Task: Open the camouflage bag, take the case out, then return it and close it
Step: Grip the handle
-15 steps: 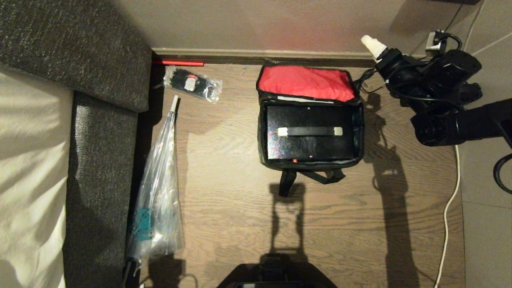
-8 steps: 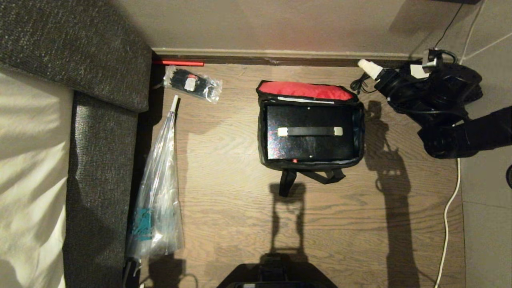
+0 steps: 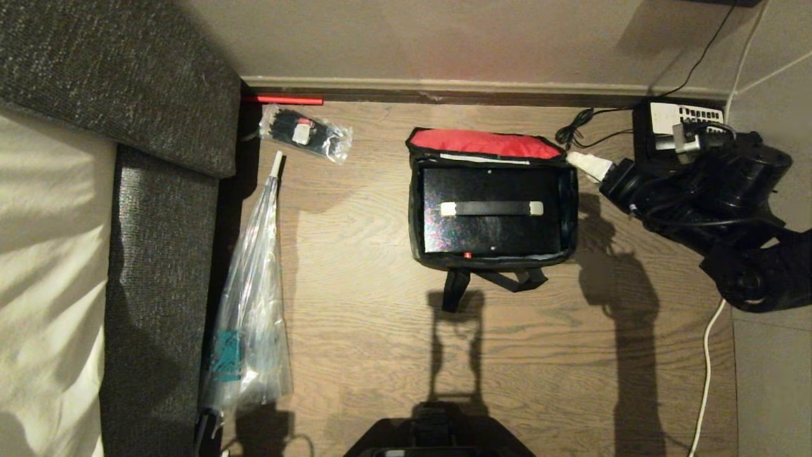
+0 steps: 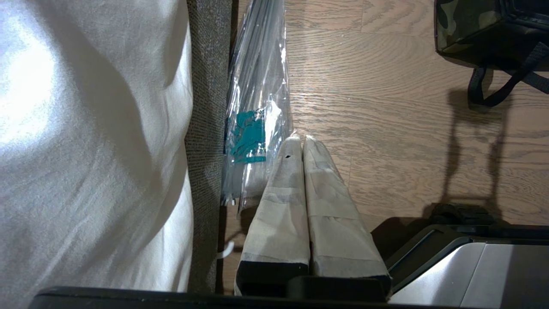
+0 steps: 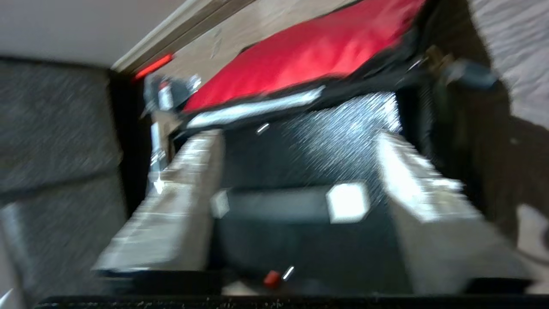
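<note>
The camouflage bag (image 3: 415,216) stands on the wood floor with its lid flipped back toward the wall, red lining (image 3: 485,143) up. Inside lies the black case (image 3: 491,231), its strap handle (image 3: 491,208) with white tabs across the top. My right gripper (image 3: 591,165) hovers just off the bag's far right corner. In the right wrist view it (image 5: 296,139) is open, its fingers (image 5: 188,171) spread wide with the case (image 5: 309,146) and handle (image 5: 274,204) seen between them, holding nothing. My left gripper (image 4: 302,139) is shut and empty, parked low near my base. A corner of the bag (image 4: 463,21) shows there.
A grey sofa (image 3: 158,190) with a pale cover fills the left side. A long clear plastic sleeve (image 3: 250,304) and a small packet (image 3: 304,133) lie beside it. A black telephone (image 3: 675,124) and its cords sit by the wall at the right; a white cable (image 3: 707,355) runs along the floor.
My right arm swung from near the wall down to the bag's right corner, uncovering the telephone. The red lid shows far less than a second ago. The right fingers have narrowed somewhat.
</note>
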